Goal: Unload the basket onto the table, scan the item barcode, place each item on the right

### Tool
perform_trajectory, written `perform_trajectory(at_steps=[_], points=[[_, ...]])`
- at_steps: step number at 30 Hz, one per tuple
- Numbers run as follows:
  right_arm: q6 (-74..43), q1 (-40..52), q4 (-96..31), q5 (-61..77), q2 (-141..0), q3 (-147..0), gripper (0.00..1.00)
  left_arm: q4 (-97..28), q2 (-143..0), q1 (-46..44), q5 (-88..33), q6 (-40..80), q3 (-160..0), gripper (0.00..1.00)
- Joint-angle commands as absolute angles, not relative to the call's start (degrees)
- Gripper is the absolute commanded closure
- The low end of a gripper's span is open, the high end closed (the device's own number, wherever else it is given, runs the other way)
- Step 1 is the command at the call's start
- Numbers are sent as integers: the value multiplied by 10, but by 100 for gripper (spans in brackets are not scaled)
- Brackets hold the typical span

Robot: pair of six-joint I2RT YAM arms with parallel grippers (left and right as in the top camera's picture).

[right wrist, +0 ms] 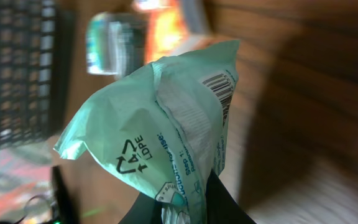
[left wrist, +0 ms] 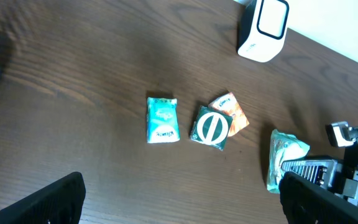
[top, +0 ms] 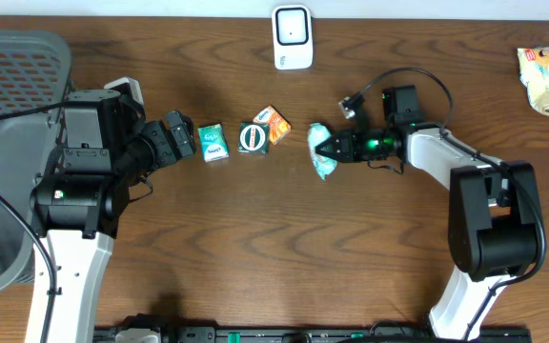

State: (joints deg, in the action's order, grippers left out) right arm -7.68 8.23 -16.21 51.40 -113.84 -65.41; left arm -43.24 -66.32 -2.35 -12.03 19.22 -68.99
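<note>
Wooden table (top: 255, 248), barcode (right wrist: 219, 84) on mint packet (right wrist: 160, 137) only in right-wrist view

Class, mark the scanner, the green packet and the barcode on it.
scanner (top: 293, 36): overhead view, middle of its front face.
green packet (right wrist: 135, 121): right wrist view, centre of the wrapper.
barcode (right wrist: 219, 85): right wrist view, the printed stripes.

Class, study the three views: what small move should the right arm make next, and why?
Probably lift the mint-green packet and carry it toward the white scanner, turning its barcode to face it. The right end effector pinches the packet, the barcode is exposed near one edge, and the scanner stands well apart from it.
</note>
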Motion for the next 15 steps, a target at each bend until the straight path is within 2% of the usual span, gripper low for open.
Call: perform_trajectory(at_steps=[1, 9, 10, 11, 15], points=[[-81, 59, -162, 453, -1136, -641, 86, -433, -663, -22, -117, 182, -699, 2], [-81, 24, -176, 384, -1136, -638, 81, -433, -663, -22, -117, 182, -699, 2], [-81, 18, -176, 375, -1136, -638, 75, -433, -663, -22, -117, 182, -699, 2], [-81, 7, -176, 364, -1135, -641, 62, -433, -663, -22, -117, 182, -699, 2], [-81, -20, -188, 366, -1127, -662, 55, -433, -663, -22, -117, 182, -699, 2]])
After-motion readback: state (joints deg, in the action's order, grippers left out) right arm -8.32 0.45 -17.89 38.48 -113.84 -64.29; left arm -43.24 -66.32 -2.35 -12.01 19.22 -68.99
